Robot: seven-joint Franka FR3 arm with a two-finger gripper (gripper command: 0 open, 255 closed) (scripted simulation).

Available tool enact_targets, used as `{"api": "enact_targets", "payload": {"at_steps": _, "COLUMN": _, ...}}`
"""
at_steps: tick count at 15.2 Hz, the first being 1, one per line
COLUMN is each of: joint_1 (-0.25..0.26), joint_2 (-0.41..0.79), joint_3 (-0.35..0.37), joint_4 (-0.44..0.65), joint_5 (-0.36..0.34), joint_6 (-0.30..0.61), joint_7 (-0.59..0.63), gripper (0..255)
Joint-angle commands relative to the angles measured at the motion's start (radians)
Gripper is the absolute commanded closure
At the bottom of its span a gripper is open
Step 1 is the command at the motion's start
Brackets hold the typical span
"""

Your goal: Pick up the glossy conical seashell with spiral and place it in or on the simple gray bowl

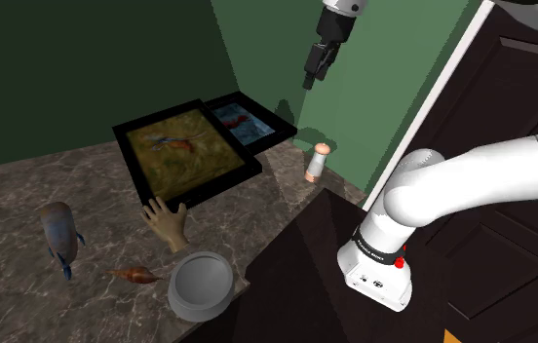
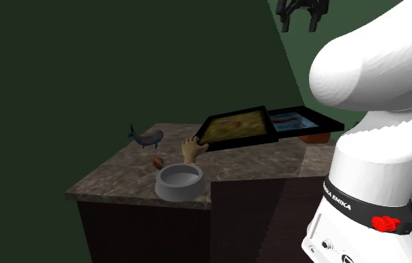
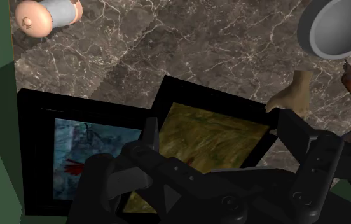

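Marbled desk carries the brown seashell untouched just beside the gray bowl, while the gripper hangs high above the picture frames, fingers apart, so picking and placing both remain.

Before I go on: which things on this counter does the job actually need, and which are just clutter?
Job:
- brown conical seashell
- gray bowl, next to the shell
- the open jaws, raised high

Lying about:
- hand model
- fish figure
- large picture frame
- smaller frame
- capped cylinder
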Motion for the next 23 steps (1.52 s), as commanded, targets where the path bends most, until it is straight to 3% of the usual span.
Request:
{"api": "enact_targets", "payload": {"at_steps": 1, "joint_1": 0.0, "joint_2": 0.0, "joint_3": 0.0, "joint_4": 0.0, "joint_5": 0.0, "joint_6": 0.0, "joint_7": 0.0, "gripper": 0}}
{"api": "enact_targets", "payload": {"at_steps": 12, "joint_1": 0.078, "joint_2": 0.21, "joint_3": 0.159, "joint_4": -0.08, "joint_5": 0.077, "joint_6": 0.238, "joint_7": 0.134, "gripper": 0}}
{"api": "enact_targets", "payload": {"at_steps": 23, "joint_1": 0.131, "joint_2": 0.537, "joint_3": 0.315, "joint_4": -0.027, "joint_5": 0.083, "joint_6": 0.461, "joint_7": 0.281, "gripper": 0}}
